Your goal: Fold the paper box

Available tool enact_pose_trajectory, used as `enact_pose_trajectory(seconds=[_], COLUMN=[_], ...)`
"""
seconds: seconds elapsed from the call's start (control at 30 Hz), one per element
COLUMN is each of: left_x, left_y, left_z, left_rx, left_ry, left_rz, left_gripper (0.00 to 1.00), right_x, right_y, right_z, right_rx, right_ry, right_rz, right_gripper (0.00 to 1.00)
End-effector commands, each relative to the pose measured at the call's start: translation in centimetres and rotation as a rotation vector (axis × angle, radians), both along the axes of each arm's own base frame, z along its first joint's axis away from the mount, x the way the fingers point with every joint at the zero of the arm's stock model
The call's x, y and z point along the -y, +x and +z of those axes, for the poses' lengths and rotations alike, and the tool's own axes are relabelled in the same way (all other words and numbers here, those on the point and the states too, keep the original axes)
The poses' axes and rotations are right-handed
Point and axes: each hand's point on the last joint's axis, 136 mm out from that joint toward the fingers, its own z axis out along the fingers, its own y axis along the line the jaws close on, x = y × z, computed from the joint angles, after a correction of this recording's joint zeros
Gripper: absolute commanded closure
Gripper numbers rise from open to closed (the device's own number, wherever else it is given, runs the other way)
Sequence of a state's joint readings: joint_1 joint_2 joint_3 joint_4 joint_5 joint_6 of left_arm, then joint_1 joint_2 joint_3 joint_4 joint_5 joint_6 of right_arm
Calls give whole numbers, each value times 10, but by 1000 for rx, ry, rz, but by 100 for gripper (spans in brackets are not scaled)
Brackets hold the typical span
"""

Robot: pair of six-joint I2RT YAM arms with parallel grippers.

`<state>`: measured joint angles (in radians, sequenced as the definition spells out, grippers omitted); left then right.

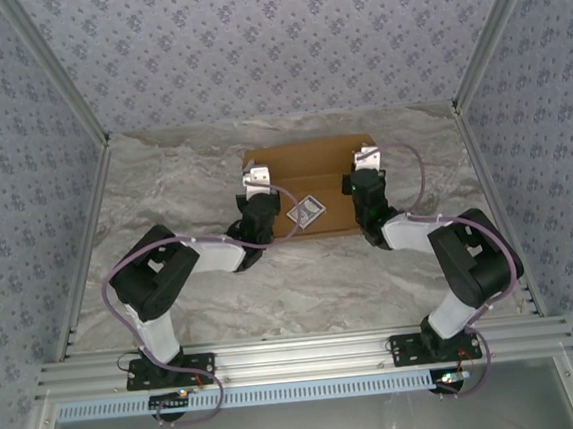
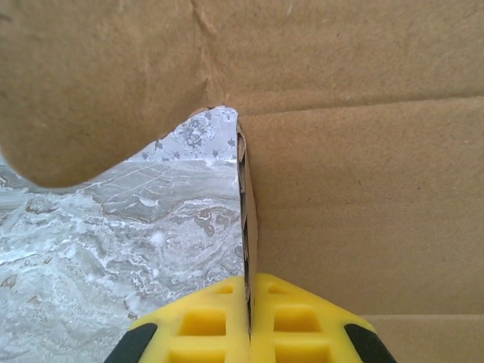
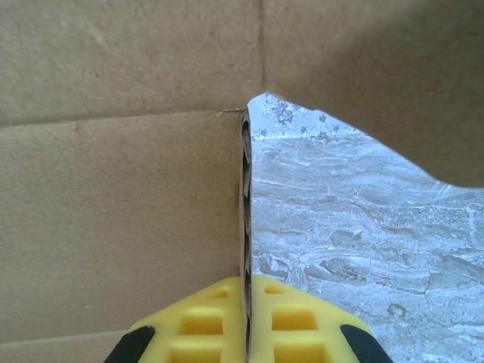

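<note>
Paper box (image 1: 313, 167) sits on the far half of the marble table (image 1: 273, 286). You have it gripped at both short ends, and the sheet spans the gap between the two sets of jaws.

Left gripper (image 1: 256, 182): jaws pinched on a cardboard edge. In the left wrist view the yellow fingers (image 2: 204, 321) clamp a thin wall seen edge-on, running straight away from the jaws. To the right of the jaws is a wide creased panel. Up and left of them is a rounded flap, with bare table under it.

Right gripper (image 1: 365, 157): same thing mirrored, jaws pressed together on the board. In the right wrist view its fingers (image 3: 295, 321) clamp an edge-on wall straight ahead. The creased panel is to the left of the jaws. A flap with a curved cut is up and to the right, with table below it.

Contents: one small dark blue-and-white card (image 1: 304, 212) lies flat on the box's main panel. It's between the two jaws, a bit closer to the left one, on the arm-base side and close to the sheet's near edge.

From above you can't tell how far the side walls stand up. The box reads mostly as a flat tan rectangle.
</note>
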<state>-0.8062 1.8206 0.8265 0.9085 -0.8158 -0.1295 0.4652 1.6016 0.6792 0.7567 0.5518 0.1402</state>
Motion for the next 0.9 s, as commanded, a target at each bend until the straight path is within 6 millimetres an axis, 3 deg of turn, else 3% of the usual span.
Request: enact_pose_trajectory(seconds=[0.0,0.4,0.87], left_x=[-2,-7,-26], left_y=[-16,-45,-67], left_z=[0,-34,-59], left_rx=[24,23,-1], left_ry=[-10,72,130], left_rz=[19,11,47], left_gripper=[100,100,100], right_x=[-9,-7,23], right_y=[-11,-45,-87], right_z=[8,-14,-48], right_rx=[43,39,-68], right_ry=[-1,-13,67], right_rz=[28,32,-84], right_gripper=[100,98,92])
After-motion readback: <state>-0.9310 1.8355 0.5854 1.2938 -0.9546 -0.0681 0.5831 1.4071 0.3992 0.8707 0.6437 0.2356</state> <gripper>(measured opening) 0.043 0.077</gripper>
